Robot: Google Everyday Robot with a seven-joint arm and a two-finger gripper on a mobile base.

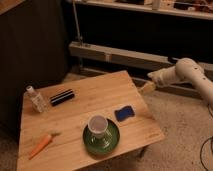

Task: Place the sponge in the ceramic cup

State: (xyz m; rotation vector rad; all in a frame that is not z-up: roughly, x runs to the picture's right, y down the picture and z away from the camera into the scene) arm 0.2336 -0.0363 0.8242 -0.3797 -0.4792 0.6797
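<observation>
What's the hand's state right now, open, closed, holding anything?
Hand: cannot be told whether open or closed. It hangs just past the right edge of the table, apart from the sponge, which lies on the table.

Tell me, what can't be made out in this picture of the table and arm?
Camera view:
- Arm: cut off by the right edge; the gripper hangs just off the table's right side.
- Green plate: its middle hidden by the ceramic cup.
- Bottle: label too small.
</observation>
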